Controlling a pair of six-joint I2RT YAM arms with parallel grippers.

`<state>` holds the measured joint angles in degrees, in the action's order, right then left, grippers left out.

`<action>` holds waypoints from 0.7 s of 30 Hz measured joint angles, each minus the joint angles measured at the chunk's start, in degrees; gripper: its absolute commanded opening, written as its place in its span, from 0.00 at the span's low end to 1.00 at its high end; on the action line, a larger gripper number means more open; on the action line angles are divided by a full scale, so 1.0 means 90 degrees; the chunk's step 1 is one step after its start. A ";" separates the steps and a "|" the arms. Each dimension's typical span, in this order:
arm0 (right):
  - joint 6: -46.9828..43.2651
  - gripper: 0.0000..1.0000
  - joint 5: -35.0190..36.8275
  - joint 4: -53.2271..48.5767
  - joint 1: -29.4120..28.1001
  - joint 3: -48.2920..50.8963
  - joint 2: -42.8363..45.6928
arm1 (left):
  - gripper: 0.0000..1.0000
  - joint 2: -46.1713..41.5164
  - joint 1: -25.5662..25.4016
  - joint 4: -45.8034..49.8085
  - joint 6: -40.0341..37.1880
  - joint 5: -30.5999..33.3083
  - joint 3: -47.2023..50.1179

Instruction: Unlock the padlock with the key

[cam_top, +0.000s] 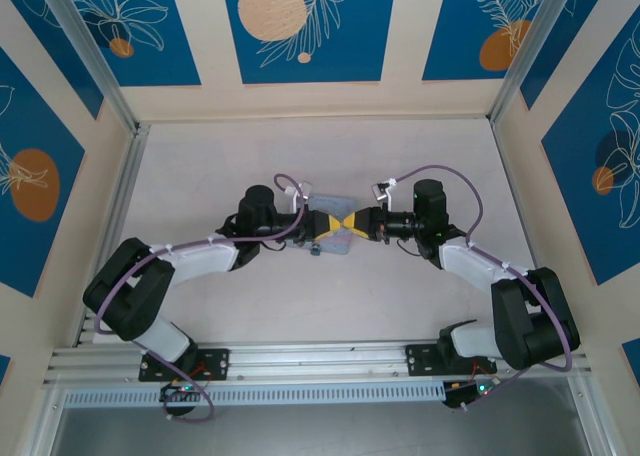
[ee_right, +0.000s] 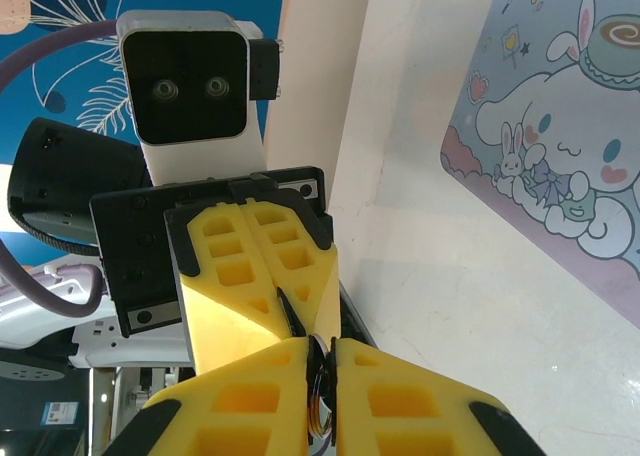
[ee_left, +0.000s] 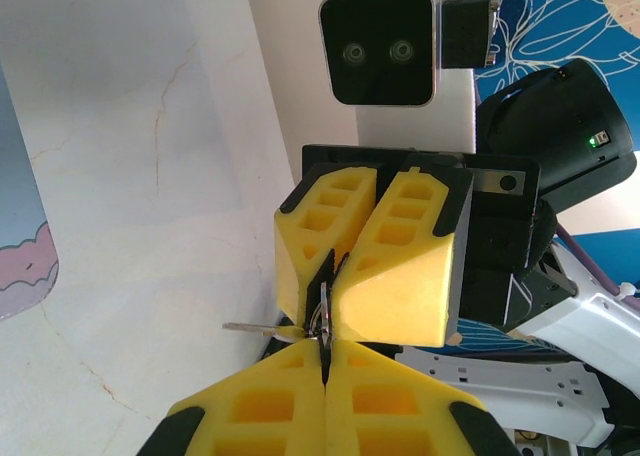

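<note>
The key (ee_right: 317, 360) looks like a tiny dark piece of metal wedged where the two pairs of yellow tips meet, in the air above the middle of the table (cam_top: 420, 306). It is too covered to make out its shape. The right gripper (ee_right: 321, 344) has its fingers drawn close on it, and coils of a wire ring (ee_right: 318, 406) show in the narrow slit between them. The left gripper (ee_left: 325, 350) meets it head-on, its fingers pressed flat together on a thin strip that looks like part of the key (ee_left: 324, 326). A flat silver blade (ee_left: 248, 327) sticks out from the same spot toward 9 o'clock.

Directly below lies the pale blue mat (cam_top: 332, 240), flat on the table. Seen from above, the tips hover over its 3 o'clock edge and the left wrist covers much of the mat. The padlock looks like a small dark bit (cam_top: 313, 248) at the mat's 7 o'clock corner. The left arm (cam_top: 190, 261) reaches in from 8 o'clock and the right arm (cam_top: 480, 266) from 4 o'clock.

From above, the yellow fingers cover the key, while the wrist views look in between the tips. The right wrist view has the mat's cartoon rabbit print at 3 o'clock. The left wrist view catches a pink-and-blue corner of the mat at 9 o'clock.
</note>
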<state>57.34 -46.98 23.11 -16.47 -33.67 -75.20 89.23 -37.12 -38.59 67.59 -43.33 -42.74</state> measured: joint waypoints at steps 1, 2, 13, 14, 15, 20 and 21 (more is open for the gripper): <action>0.0000 0.14 0.0000 0.0000 0.0000 0.0000 0.0000 | 0.00 0.0012 0.0000 0.0000 0.0000 -0.0015 -0.0007; 0.0000 0.13 0.0000 0.0000 0.0000 0.0000 0.0000 | 0.00 0.0024 0.0000 -0.0005 0.0002 -0.0017 -0.0010; -0.0017 0.00 0.0017 0.0002 0.0024 0.0007 0.0000 | 0.26 0.0095 0.0032 -0.0112 0.0114 -0.0124 -0.0019; -0.0012 0.00 0.0024 0.0010 0.0022 0.0019 0.0005 | 0.41 0.0095 0.0041 -0.0100 0.0136 -0.0061 -0.0019; 0.0000 0.00 0.0034 0.0036 0.0022 0.0046 0.0022 | 0.51 0.0095 0.0041 -0.0083 0.0136 0.0019 -0.0017; 0.0202 0.00 0.0352 0.0153 0.0024 0.0474 0.0301 | 0.73 -0.0381 0.0136 0.0376 0.0029 0.0678 0.0143; 0.0277 0.00 0.0437 0.0180 0.0024 0.0556 0.0347 | 0.75 -0.0549 0.0146 0.0508 -0.0051 0.0784 0.0175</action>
<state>59.83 -43.05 24.73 -16.25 -28.67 -72.07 84.29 -35.81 -34.02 67.13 -36.27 -41.17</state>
